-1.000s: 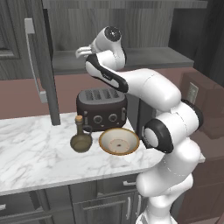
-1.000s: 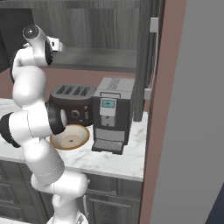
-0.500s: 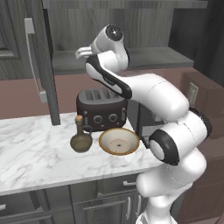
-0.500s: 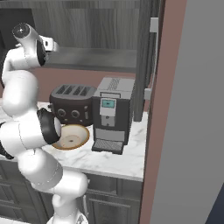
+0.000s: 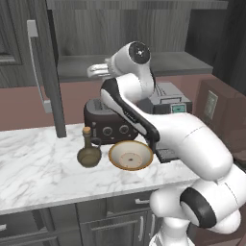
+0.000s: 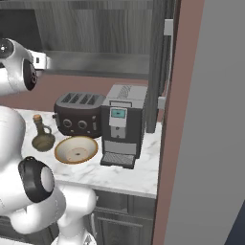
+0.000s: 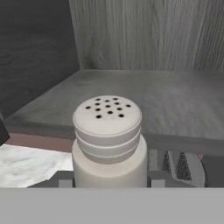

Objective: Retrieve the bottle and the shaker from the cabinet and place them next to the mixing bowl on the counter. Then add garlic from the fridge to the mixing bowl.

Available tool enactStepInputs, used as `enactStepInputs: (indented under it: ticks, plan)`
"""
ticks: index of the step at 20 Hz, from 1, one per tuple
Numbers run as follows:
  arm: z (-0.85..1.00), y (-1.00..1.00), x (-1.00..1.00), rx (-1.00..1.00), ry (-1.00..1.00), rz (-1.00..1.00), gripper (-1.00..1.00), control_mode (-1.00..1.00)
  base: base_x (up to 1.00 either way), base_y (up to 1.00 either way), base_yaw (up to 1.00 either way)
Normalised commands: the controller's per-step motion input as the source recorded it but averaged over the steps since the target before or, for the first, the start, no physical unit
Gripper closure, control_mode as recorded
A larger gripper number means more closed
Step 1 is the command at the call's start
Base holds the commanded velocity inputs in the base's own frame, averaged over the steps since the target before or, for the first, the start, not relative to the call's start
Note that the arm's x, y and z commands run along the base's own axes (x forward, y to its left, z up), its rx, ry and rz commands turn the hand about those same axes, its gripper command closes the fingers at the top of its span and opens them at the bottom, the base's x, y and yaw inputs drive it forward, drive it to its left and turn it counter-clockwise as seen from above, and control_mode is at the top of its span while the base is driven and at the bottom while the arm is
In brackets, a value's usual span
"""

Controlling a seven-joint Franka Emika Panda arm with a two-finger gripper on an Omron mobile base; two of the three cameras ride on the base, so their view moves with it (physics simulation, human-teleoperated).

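The end effector [image 5: 96, 70] grips the white cylindrical shaker with a perforated cap [image 7: 108, 142] upright, level with the grey cabinet shelf's front edge [image 7: 175, 141], because it belongs beside the tan mixing bowl [image 5: 130, 155] and squat olive bottle [image 5: 89, 153] near the marble counter's [image 5: 38, 168] middle.

Two rear flanks; hand close-up

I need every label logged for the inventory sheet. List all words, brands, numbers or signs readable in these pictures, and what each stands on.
No readable text anywhere.
Coffee machine: its small blue-green screen shows only blurred marks, too small to read.
Toaster: round knobs on the front, no legible markings.
Shaker: plain white, holes in the top, no label.
Bottle: no label visible.
Mixing bowl: unmarked.
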Motion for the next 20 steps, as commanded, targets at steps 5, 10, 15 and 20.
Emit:
enactStepInputs:
  ticks: [5, 10, 15, 20]
  plan:
    - [-0.24, -0.10, -0.81, 0.02, 0.00, -0.05, 1.00, -1.00, 0.00, 0.00, 0.00]
    - [-0.22, 0.00, -0.79, 0.01, 0.00, -0.08, 1.00, -1.00, 0.00, 0.00, 0.00]
    - [-0.25, 0.00, -0.69, 0.00, 0.02, -0.13, 1.00, -1.00, 0.00, 0.00, 0.00]
    - [-0.46, 0.00, -0.52, 0.00, 0.01, -0.16, 1.00, -1.00, 0.00, 0.00, 0.00]
